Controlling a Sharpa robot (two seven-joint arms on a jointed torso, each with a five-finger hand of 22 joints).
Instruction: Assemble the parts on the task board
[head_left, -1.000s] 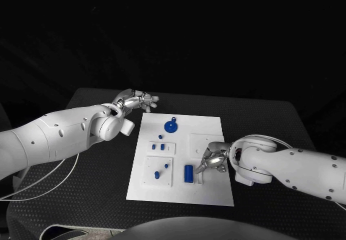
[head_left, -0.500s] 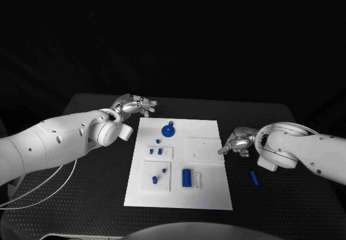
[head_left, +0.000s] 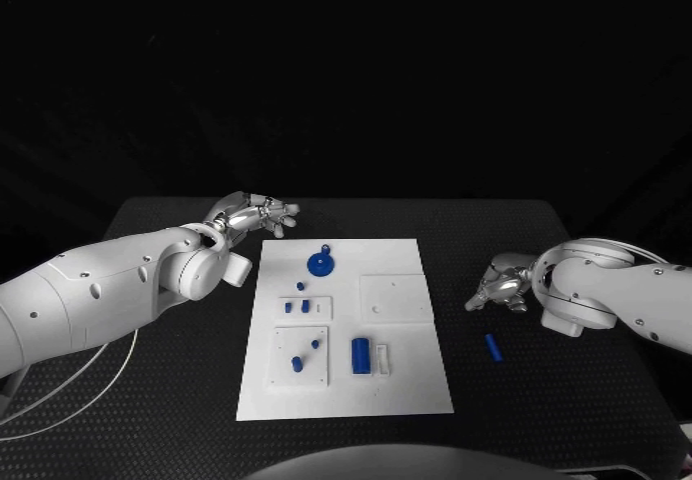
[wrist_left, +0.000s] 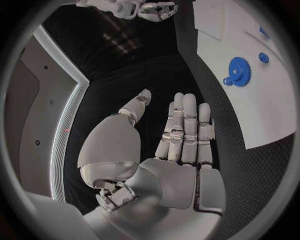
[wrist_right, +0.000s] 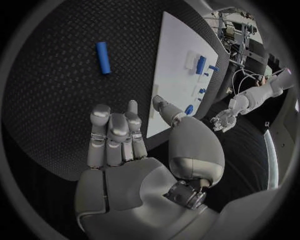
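- The board (head_left: 346, 330) is a flat white rectangular plate lying in the middle of the head view on the black desk (head_left: 159, 400), whose surface has a fine woven, dimpled texture.
- Near the board's upper end sits a blue gear (head_left: 320, 264), round and toothed with a separate small blue piece beside its rim; the left wrist view shows its teeth and hub (wrist_left: 238, 71).
- Below it, raised white square tiles carry small blue pegs (head_left: 296, 307), and a lower left tile holds more small pegs (head_left: 307, 355).
- A blue cylinder (head_left: 361, 355), smooth and upright in the frame, lies on the board's lower middle, just beside a small white block (head_left: 384, 358).
- A second blue cylinder, the loose rod (head_left: 493, 347), lies on the desk off the board, to its right; in the right wrist view it is a short smooth rod (wrist_right: 103, 57) on the textured mat.
- The left robot hand (head_left: 254, 215), silver and jointed, is at the board's upper left corner, fingers straight and apart, holding nothing (wrist_left: 169, 150).
- The right robot hand (head_left: 499, 284) is right of the board, above the loose rod, fingers partly curled and empty (wrist_right: 125, 145).
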